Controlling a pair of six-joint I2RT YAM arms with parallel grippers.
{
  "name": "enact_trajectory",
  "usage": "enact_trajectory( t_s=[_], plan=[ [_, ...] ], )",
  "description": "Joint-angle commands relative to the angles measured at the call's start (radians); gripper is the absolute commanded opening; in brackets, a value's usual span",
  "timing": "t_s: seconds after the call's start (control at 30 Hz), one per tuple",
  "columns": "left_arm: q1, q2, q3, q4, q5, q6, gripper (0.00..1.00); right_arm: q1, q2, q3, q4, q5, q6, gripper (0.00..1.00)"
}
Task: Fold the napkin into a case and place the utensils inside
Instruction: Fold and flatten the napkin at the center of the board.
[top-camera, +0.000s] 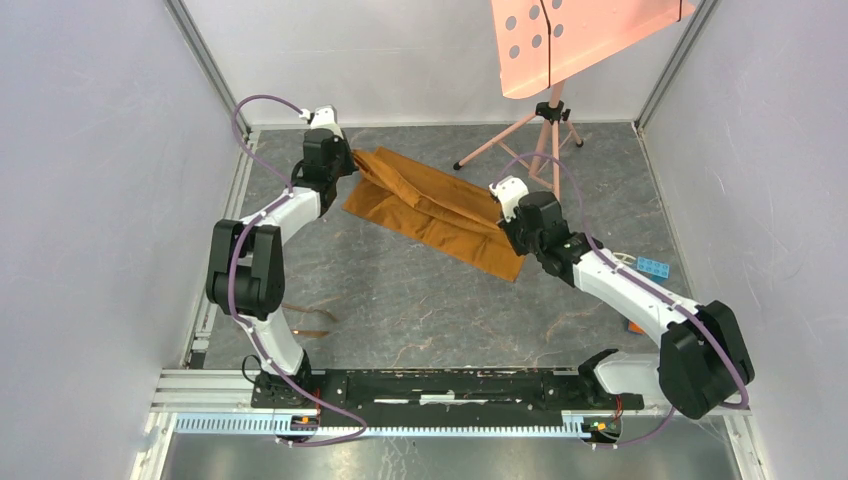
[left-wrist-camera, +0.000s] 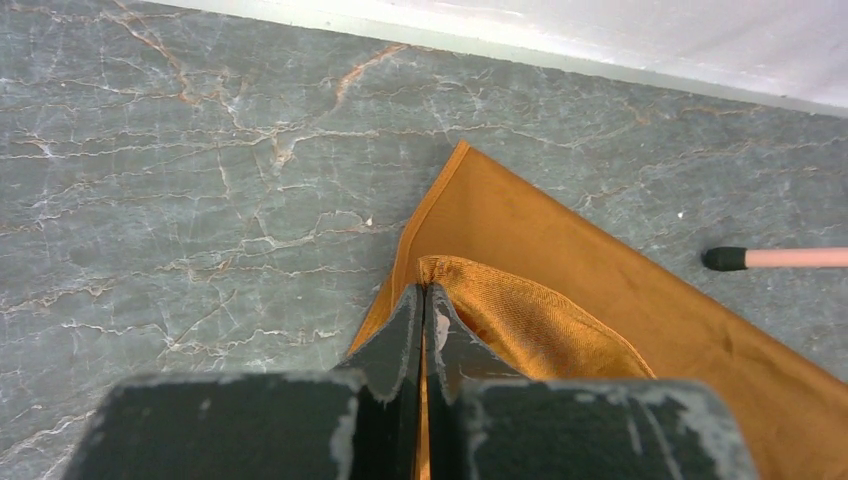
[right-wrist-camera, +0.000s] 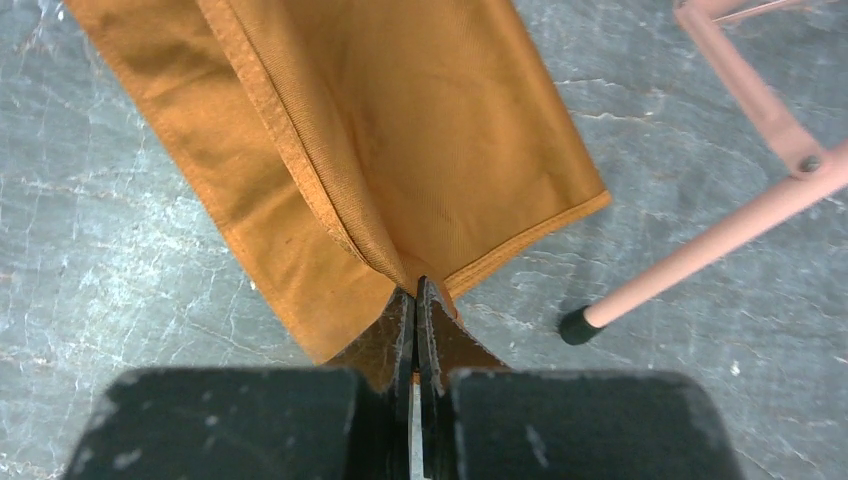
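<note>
Napkin (top-camera: 430, 212), soft, light and limp, lies doubled toward twelve o'clock on the table (top-camera: 400, 300), hemmed corners its surest hold: left gripper (left-wrist-camera: 422, 305) clamps the ten-o'clock one, right gripper (right-wrist-camera: 415, 300) the four-o'clock one.

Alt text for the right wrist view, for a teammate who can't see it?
The right gripper is shut on a pinched fold of the orange-brown napkin, which spreads away over the grey marble table. A pink tripod leg with a black foot rests at right.

Pink panel (top-camera: 590, 35): top off-pic.
</note>
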Motion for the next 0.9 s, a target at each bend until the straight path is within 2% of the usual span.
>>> enact_trajectory(
  t_s=[0.0,0.1,0.27,0.43,0.57,0.73,0.87],
  plan=[
    [0.012,-0.126,0.009,0.067,0.008,-0.098,0.02,0.000,-0.023,0.132,-0.021,0.075,0.021,0.00],
    [0.032,-0.245,-0.007,0.033,0.027,-0.153,0.02,0.001,-0.099,0.183,-0.058,-0.044,0.013,0.00],
    [0.041,-0.569,-0.050,-0.108,0.056,-0.182,0.02,0.011,-0.308,0.242,-0.134,-0.204,-0.006,0.00],
    [0.042,-0.909,-0.024,-0.280,0.042,-0.135,0.02,0.011,-0.522,0.300,-0.089,-0.550,0.011,0.00],
    [0.042,-1.114,0.053,-0.384,-0.050,-0.090,0.02,0.010,-0.614,0.329,-0.017,-0.762,0.074,0.00],
    [0.041,-1.218,0.177,-0.437,-0.099,-0.036,0.02,0.011,-0.673,0.350,0.126,-0.878,0.219,0.00],
    [0.043,-1.208,0.215,-0.435,-0.097,-0.022,0.02,0.010,-0.700,0.358,0.160,-0.858,0.243,0.00]
  ],
)
